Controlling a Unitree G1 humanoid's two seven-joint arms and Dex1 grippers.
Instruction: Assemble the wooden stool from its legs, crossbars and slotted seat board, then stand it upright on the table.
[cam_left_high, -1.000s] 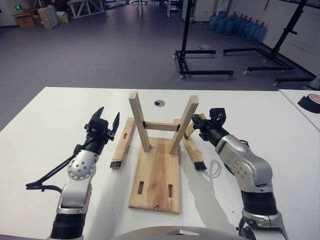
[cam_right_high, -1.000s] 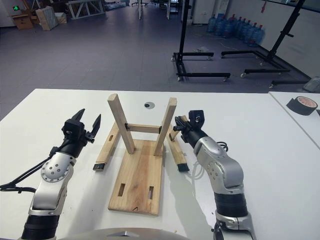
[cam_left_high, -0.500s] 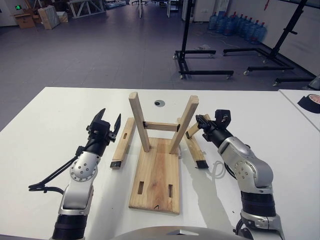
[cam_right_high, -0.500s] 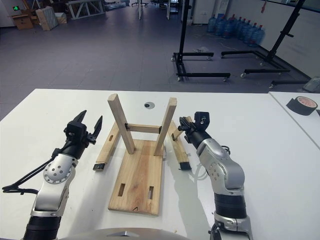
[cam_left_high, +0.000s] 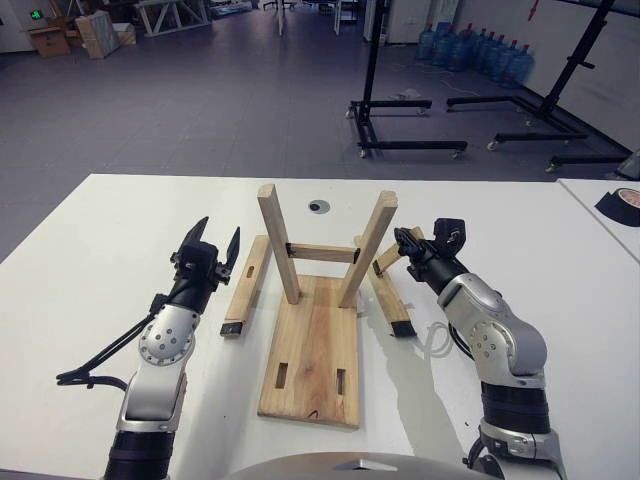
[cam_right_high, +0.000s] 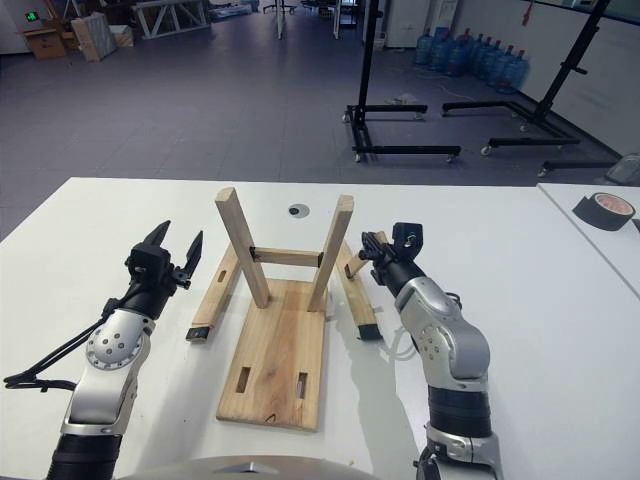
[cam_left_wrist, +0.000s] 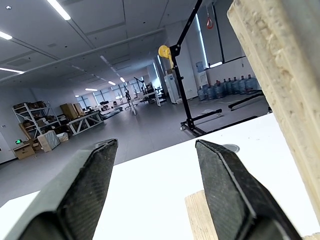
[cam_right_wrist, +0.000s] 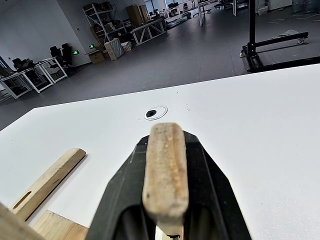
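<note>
On table (cam_left_high: 100, 230) the seat board (cam_left_high: 312, 350) lies flat w/ two upright legs (cam_left_high: 279, 240) in its far slots and a crossbar (cam_left_high: 322, 253) joining them. L loose leg (cam_left_high: 246, 283) lies flat just L of the board, R loose leg (cam_left_high: 388, 303) just R of it. L gripper (cam_left_high: 213, 248) hovers near the L loose leg w/ fingers (cam_left_wrist: 227, 190) spread wide, nothing between them — R gripper (cam_left_high: 405, 245) is clamped on the far end of a wooden bar (cam_right_wrist: 163, 170) that slants down toward the R loose leg.
</note>
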